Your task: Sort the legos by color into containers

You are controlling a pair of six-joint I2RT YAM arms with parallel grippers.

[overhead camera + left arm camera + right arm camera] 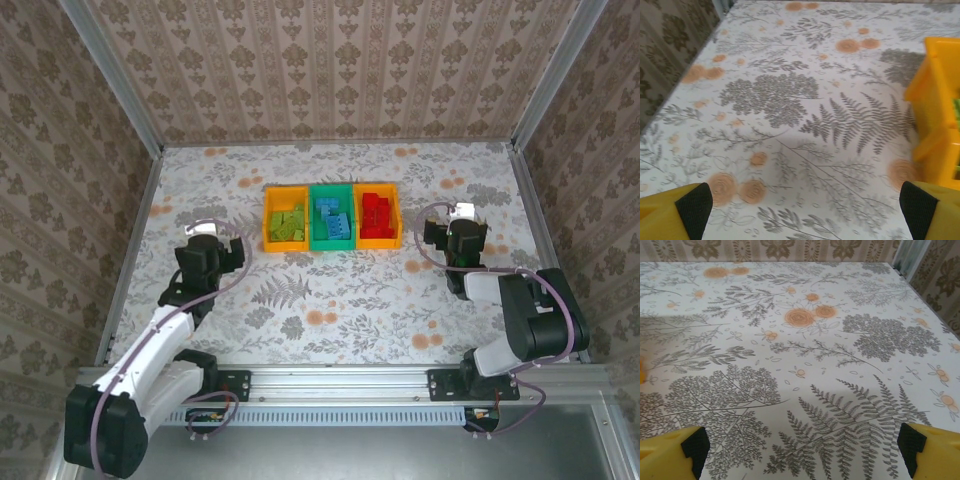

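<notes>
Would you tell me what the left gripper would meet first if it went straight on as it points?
Likely the bare tabletop ahead; the orange bin lies off to the right of the open left gripper. Depth is uncertain.

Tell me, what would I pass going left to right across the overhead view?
left gripper, open → left orange bin holding green legos → green bin holding blue legos → right orange bin holding red legos → right gripper, open.
</notes>
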